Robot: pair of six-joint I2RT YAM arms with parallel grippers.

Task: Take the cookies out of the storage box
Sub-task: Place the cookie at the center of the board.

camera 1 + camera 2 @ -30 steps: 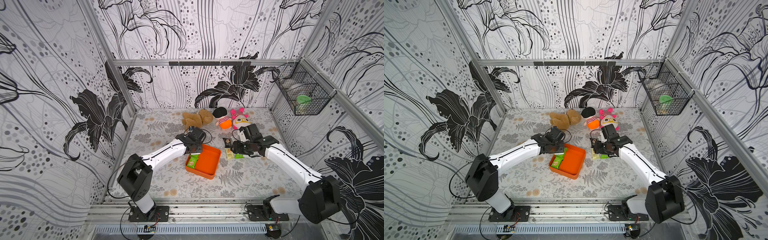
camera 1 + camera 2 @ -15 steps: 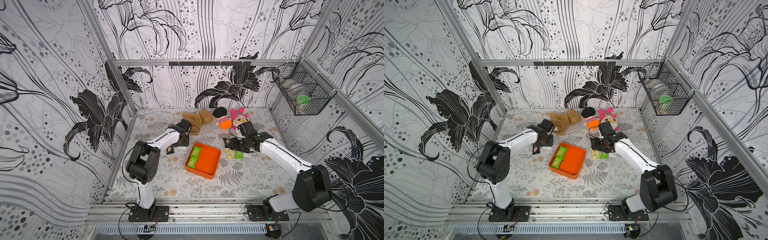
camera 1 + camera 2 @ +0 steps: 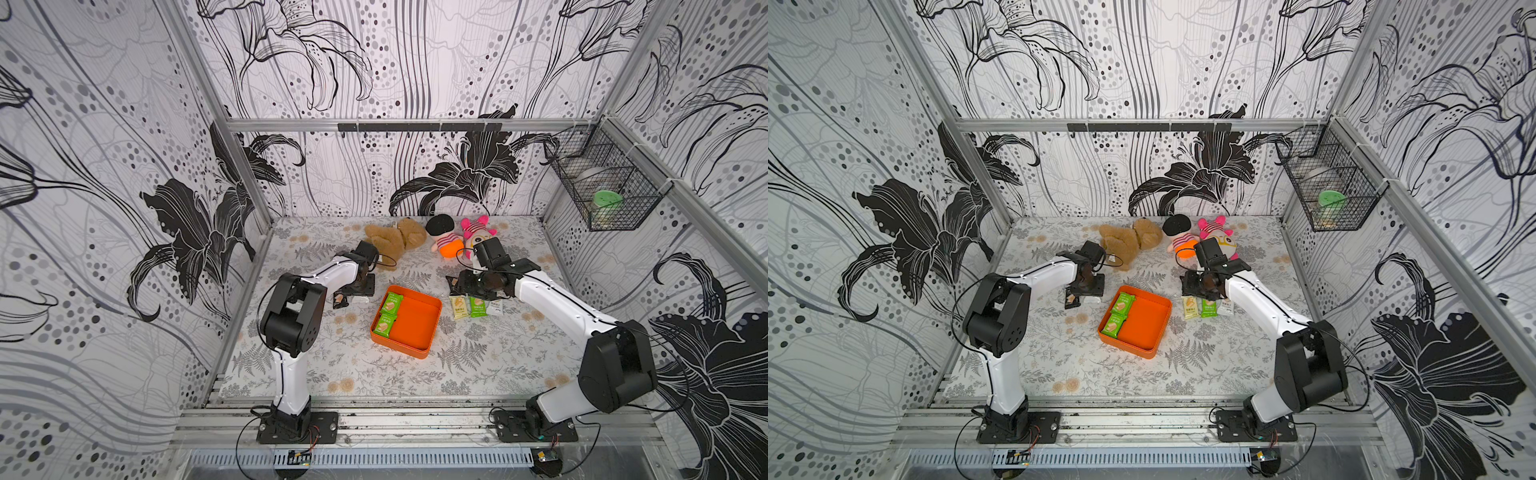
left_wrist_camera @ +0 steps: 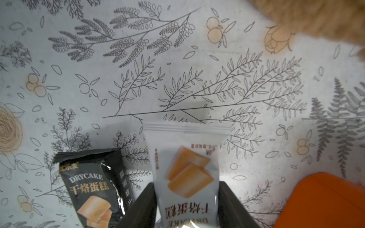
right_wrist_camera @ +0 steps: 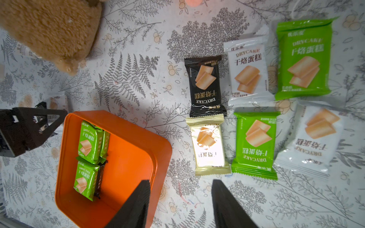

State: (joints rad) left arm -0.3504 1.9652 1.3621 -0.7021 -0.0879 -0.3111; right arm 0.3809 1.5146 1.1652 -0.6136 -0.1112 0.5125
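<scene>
A floral bench is seen from above, with an orange box at its middle. The left end effector is lowered just left of the box. A white cookie is flanked by its fingers, and whether it is pinched or let go cannot be told. The right end effector is spread and empty, just right of the box. Six cookies are laid out right of the box, and a black cookie left of it. Green cookies are left inside, along one wall. A set-down is judged to be in hand. Next, a reach into the box for a green packet is called for.
</scene>
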